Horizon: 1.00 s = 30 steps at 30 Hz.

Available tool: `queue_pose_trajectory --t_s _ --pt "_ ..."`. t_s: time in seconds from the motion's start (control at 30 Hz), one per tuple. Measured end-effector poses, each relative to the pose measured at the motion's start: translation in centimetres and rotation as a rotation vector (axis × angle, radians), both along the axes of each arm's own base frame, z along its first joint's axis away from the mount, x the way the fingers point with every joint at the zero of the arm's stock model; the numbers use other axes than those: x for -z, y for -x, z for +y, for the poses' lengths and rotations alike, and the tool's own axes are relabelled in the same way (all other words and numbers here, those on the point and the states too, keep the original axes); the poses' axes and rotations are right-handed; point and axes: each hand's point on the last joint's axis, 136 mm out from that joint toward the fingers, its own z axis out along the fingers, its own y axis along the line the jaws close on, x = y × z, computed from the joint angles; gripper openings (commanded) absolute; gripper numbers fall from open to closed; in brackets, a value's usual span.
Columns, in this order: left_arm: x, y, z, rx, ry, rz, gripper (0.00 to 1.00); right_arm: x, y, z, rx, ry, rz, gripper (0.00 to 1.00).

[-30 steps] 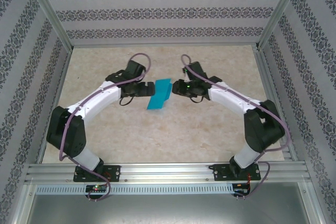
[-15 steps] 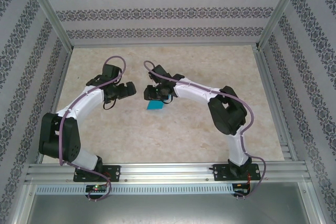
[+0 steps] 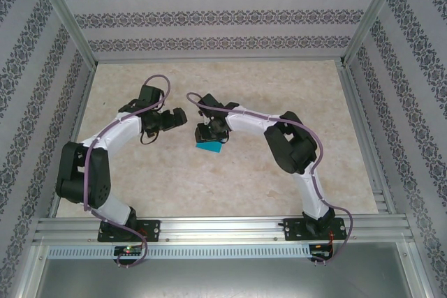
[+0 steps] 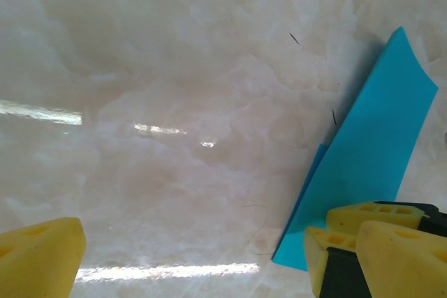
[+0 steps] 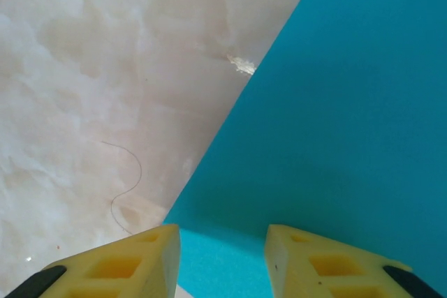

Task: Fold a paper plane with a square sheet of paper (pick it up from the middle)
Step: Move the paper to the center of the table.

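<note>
Right gripper [image 5: 220, 263]: fingers moderately apart, set over one edge of the folded blue paper [image 5: 335, 102]; contact cannot be confirmed. The paper lies near the middle of the table [image 3: 279, 179]. Left gripper [image 4: 202, 266]: fingers spread wide, holding nothing, just beside the paper.

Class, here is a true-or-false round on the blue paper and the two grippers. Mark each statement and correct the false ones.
1. The left gripper is open. True.
2. The left gripper holds the paper. False: it holds nothing, and the paper rests on the table.
3. The right gripper is over the paper. True.
4. The right gripper is shut tight. False: it is open, with the paper showing through the gap.
</note>
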Motion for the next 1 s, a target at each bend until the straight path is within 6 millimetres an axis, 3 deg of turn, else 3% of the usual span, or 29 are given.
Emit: queue_pose_trajectory --t_s 0.17,0.4,0.5,0.7,0.8,1.0 --pt "0.1 -0.1 -1.3 0.036 0.066 0.013 0.96 0.0 1.9 -1.5 -0.089 0.008 -0.011 0.41" --pt "-0.6 -0.4 -3.7 0.104 0.161 -0.009 0.87 -0.4 6.3 -6.1 -0.148 0.070 0.035 0.49" --pt "-1.0 -0.1 -5.5 0.150 0.188 -0.023 0.80 -2.1 6.3 -7.0 -0.065 0.036 0.024 0.58" --pt "-1.6 1.3 -10.2 0.264 0.251 -0.035 0.57 -6.5 4.7 -8.9 0.198 -0.089 -0.062 0.64" --pt "-1.3 2.2 -12.9 0.330 0.273 -0.017 0.45 -6.7 4.8 -10.5 0.307 -0.102 -0.059 0.66" --pt "1.2 2.8 -17.0 0.413 0.296 0.055 0.33 -5.0 6.0 -13.3 0.436 -0.110 0.000 0.65"
